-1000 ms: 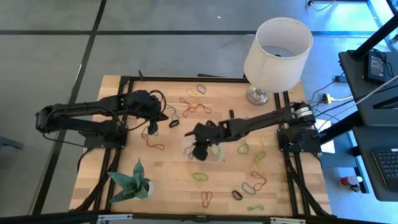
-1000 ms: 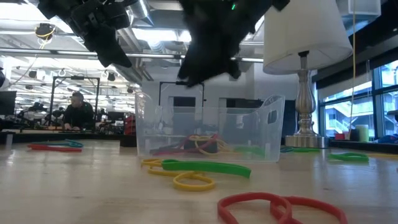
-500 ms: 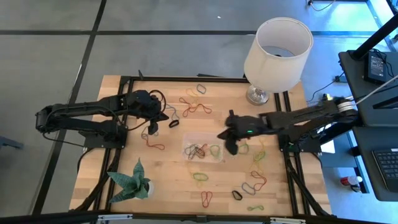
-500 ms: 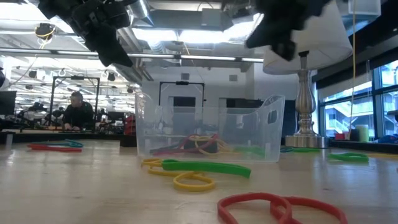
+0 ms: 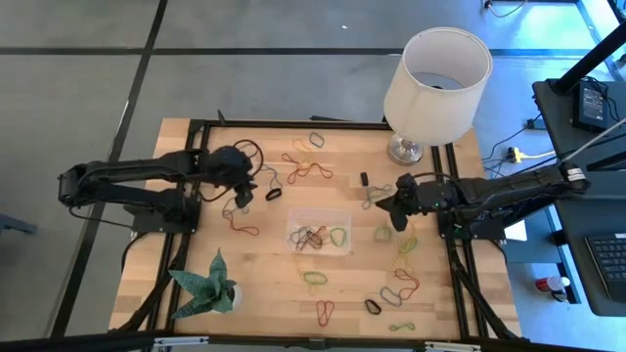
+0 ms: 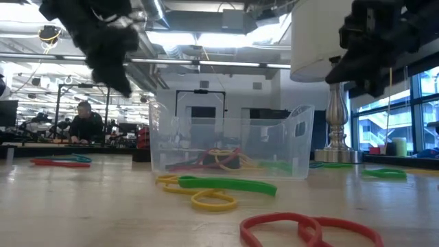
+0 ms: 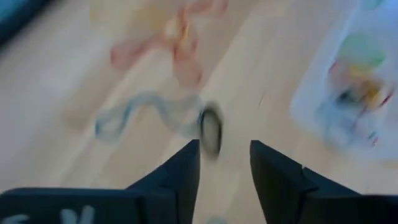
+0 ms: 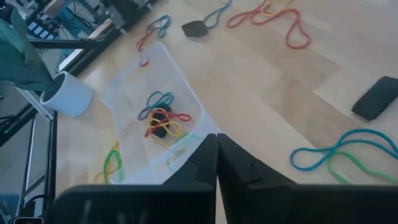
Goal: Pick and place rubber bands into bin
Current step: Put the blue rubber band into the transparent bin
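While the bin [image 5: 320,231] sits mid-table with a small tangle of rubber bands [image 5: 311,236] inside, plenty more loops lie scattered on the table [image 5: 196,254] all around it. Right gripper [image 5: 398,208] is off to the bin's right side, near the lamp [image 5: 435,78] base, fingers pressed together with nothing between them in the wrist view. Just beside it: a blue-green band [image 8: 339,155] and a small black block [image 8: 375,98] on the wood. Left gripper [image 5: 241,193] is left of the bin, up among the red loops [image 5: 305,166], jaws slightly apart and empty; a dark band [image 7: 211,129] lies on the wood just ahead of its fingers. Paper plant in a white pot [image 5: 205,288] stands at the near-left corner, well clear of both arms. Low view: a green band [image 6: 226,184] and a yellow band [image 6: 212,200] lie in front of the bin; a person [image 6: 85,122] sits far back in the room.
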You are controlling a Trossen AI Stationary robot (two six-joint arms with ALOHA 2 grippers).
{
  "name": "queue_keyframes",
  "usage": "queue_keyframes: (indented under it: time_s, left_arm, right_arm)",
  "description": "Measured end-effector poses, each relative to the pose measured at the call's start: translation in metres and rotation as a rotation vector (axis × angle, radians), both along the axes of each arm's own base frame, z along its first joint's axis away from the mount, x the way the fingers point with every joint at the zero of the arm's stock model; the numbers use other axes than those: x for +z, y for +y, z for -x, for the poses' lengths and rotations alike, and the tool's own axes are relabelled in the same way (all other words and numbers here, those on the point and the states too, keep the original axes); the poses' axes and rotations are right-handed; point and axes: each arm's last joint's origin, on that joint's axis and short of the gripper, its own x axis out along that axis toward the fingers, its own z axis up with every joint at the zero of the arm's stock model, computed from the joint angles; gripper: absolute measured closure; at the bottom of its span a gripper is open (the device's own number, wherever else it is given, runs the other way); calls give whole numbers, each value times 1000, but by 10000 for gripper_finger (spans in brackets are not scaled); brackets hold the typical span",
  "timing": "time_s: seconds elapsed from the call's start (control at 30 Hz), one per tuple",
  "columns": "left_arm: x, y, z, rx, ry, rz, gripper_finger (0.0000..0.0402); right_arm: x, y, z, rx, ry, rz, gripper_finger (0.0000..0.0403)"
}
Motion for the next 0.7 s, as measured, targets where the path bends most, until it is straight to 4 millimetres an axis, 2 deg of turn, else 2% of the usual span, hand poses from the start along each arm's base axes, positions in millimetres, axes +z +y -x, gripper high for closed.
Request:
queue_keyframes:
  time_s: [0.2,0.43,0.7]
  left_arm:
    - [-26,1,-2,105,230,123,249]
    - [-54,5,-17,230,376,242,249]
    - [-88,7,-28,255,553,313,249]
  right_arm:
    - [-7,-1,5,37,29,32,394]
    - [-8,-1,5,75,45,73,393]
    - [-9,-1,6,78,54,78,393]
